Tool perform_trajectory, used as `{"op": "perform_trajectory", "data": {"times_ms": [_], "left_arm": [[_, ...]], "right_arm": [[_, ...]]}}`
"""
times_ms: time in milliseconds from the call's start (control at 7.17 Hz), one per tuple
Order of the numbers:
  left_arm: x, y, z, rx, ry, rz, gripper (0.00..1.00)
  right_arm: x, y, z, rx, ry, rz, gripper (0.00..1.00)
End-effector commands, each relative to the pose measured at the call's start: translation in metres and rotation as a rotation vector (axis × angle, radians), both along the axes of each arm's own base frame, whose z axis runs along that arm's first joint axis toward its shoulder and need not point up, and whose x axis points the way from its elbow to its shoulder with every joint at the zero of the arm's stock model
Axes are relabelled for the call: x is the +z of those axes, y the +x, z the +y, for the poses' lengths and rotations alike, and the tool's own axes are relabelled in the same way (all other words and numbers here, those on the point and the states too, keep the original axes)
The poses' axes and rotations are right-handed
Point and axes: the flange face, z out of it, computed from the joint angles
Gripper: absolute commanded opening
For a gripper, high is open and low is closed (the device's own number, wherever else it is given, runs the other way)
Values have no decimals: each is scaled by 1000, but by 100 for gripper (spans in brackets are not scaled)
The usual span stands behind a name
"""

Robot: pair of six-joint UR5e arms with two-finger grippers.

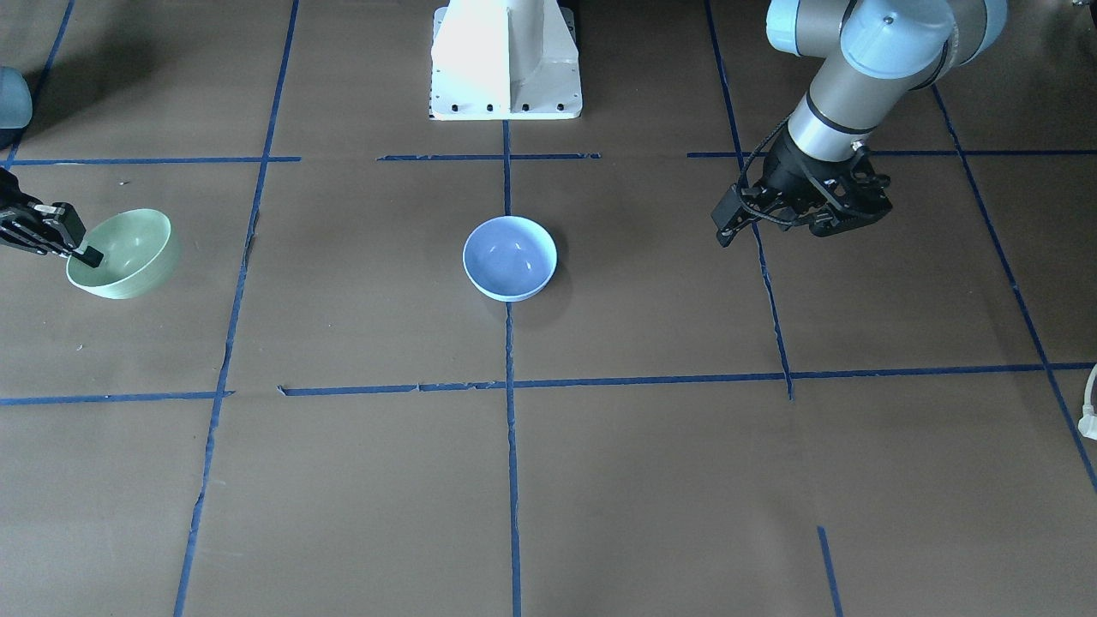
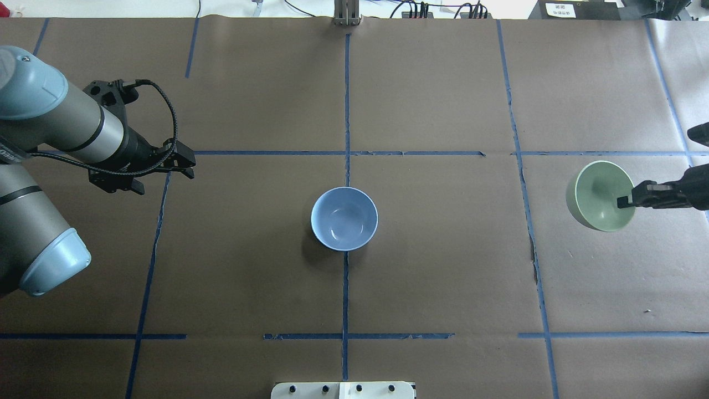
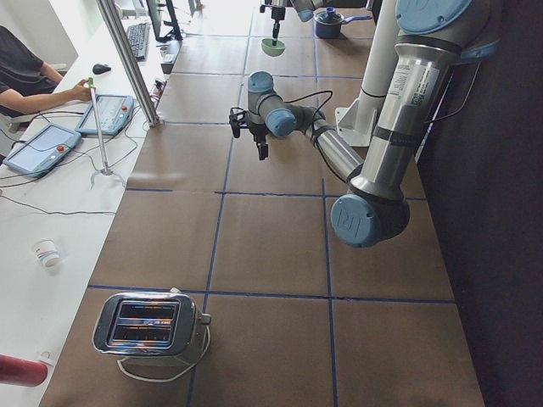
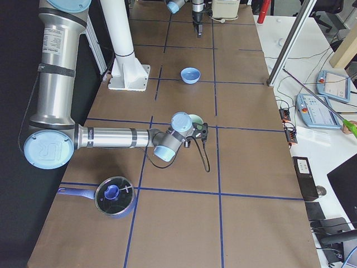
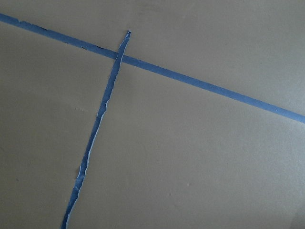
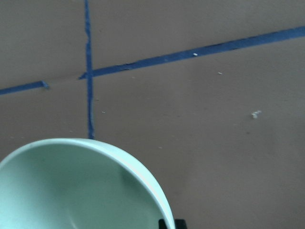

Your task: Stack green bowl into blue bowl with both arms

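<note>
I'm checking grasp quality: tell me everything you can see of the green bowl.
The green bowl is pale mint, round, smooth, plain, matte like plastic, and empty. It is tilted, apparently lifted off the table, toward the robot's right end, well apart from the blue bowl. The right hand pinches its rim, one finger inside; nothing else touches it.

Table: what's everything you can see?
green bowl: one, mint green, tilted, robot's right side
blue bowl: one, light blue, upright, table middle
tape lines: many, blue, grid on table
toaster: one, silver, table's left end
pot: one, dark, blue handle, lidded, table's right end
paper cup: one, white, side bench
person: one, dark top, at side bench
pedestal base: one, white, robot's foot
left arm: one, silver-grey, over bare table, jaws empty
right arm: one, silver-grey, jaws clamped on green bowl's rim
</note>
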Motion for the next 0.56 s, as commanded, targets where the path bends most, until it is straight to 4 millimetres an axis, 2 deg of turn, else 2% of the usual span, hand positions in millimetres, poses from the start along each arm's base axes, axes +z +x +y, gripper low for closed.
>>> {"op": "perform_trajectory", "data": {"times_ms": [0, 140, 279, 419], "left_arm": [[12, -8, 2, 7, 0, -16, 100], [14, -8, 1, 17, 13, -22, 100], [32, -23, -3, 33, 31, -49, 100], [48, -42, -9, 60, 72, -76, 100]], "right_arm": [[-103, -53, -44, 24, -47, -163, 0], [-139, -87, -52, 6, -64, -199, 0], [-169, -116, -56, -12, -71, -216, 0], [-208, -157, -61, -9, -104, -219, 0]]}}
